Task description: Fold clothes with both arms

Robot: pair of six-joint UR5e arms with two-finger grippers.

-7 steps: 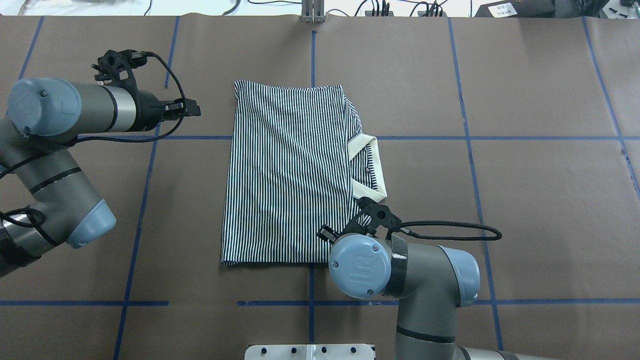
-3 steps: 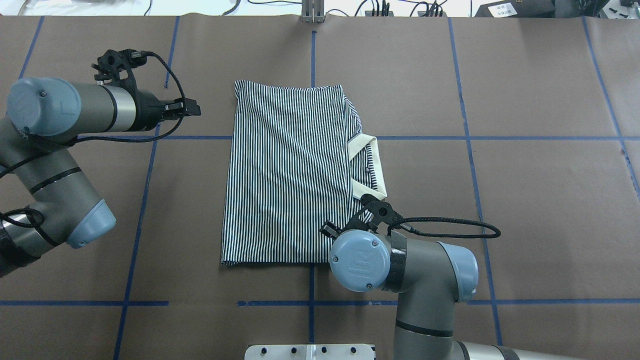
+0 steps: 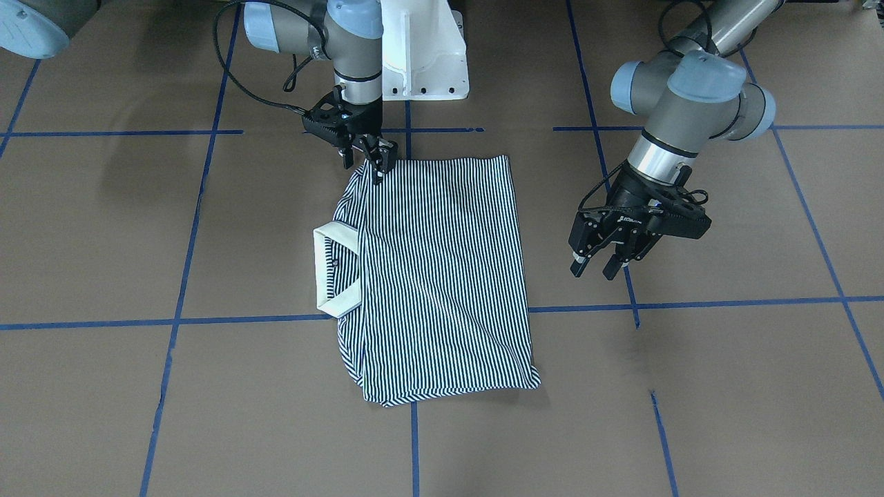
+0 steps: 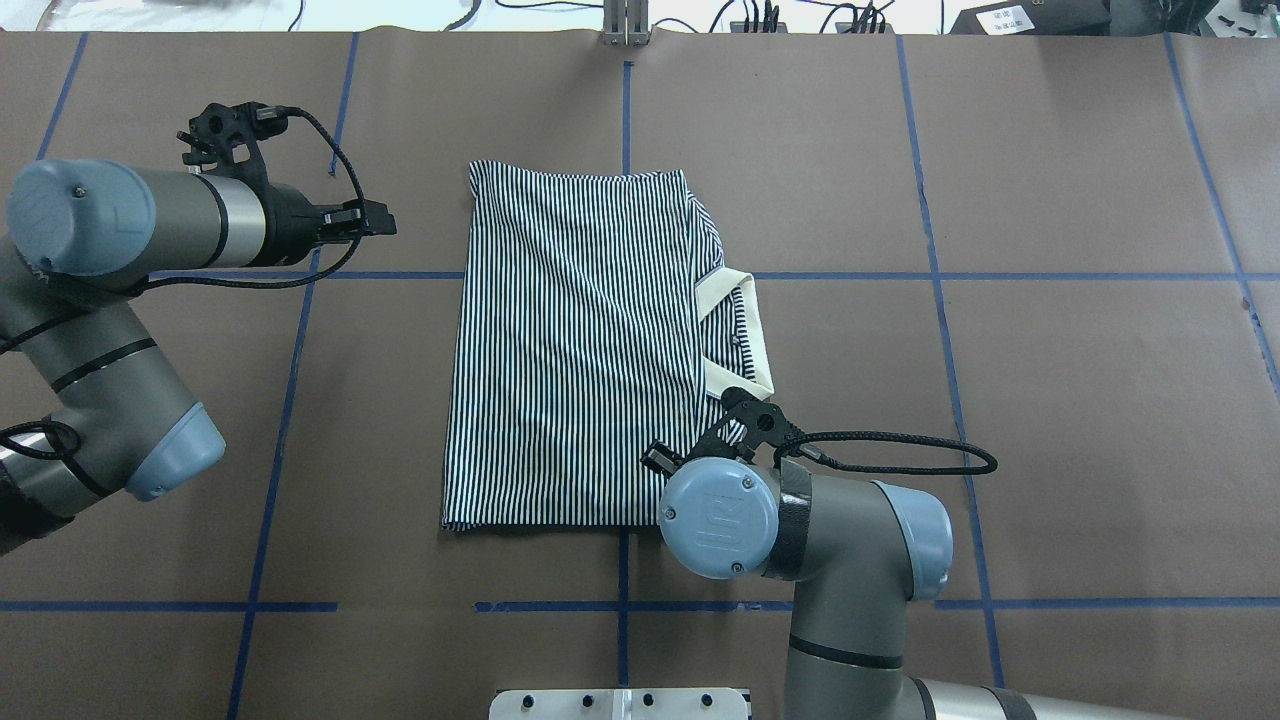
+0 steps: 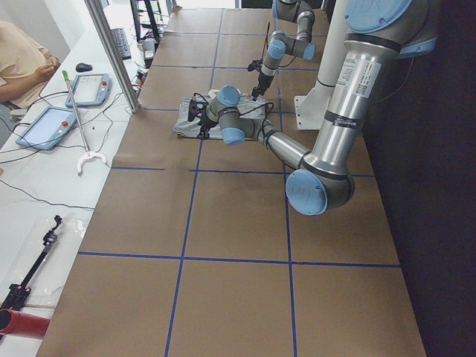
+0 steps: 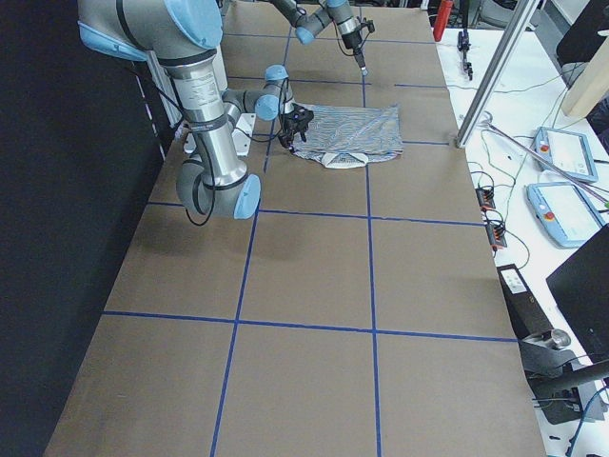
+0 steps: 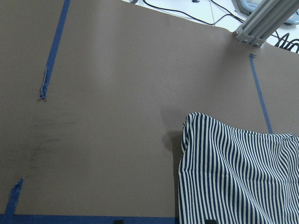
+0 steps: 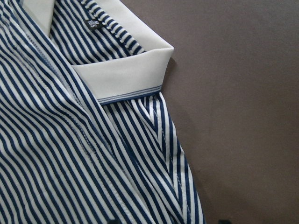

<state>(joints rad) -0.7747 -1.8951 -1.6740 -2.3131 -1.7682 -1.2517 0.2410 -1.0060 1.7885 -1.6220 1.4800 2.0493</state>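
The brown-papered table (image 4: 1050,400), gridded with blue tape lines (image 4: 940,330), carries only one garment, so I judge the work well along but not finished. My left arm (image 4: 120,220) reaches in from my left and stops short of the cloth. My right arm (image 4: 860,540) bends over the near right corner of it. The polo shirt (image 4: 570,350) lies flat at the middle of the table as a tidy striped rectangle. No sleeve shows, so I take the sleeves as folded in and the body as doubled over. The long edges look straight, with mild wrinkles across the top layer. What seems left is a last fold to shorten the rectangle, far end onto near end or the reverse, and perhaps a smoothing. The cream collar (image 4: 745,330) pokes out past the shirt's right edge, so the bundle is not yet square there. My left claw (image 3: 594,268) hangs spread and empty above bare paper, near the shirt's left edge but apart from it. My right claw (image 3: 362,164) is low at the shoulder corner just beside the collar, its fingers apart. I cannot tell whether they touch the cloth, and I see nothing pinched.
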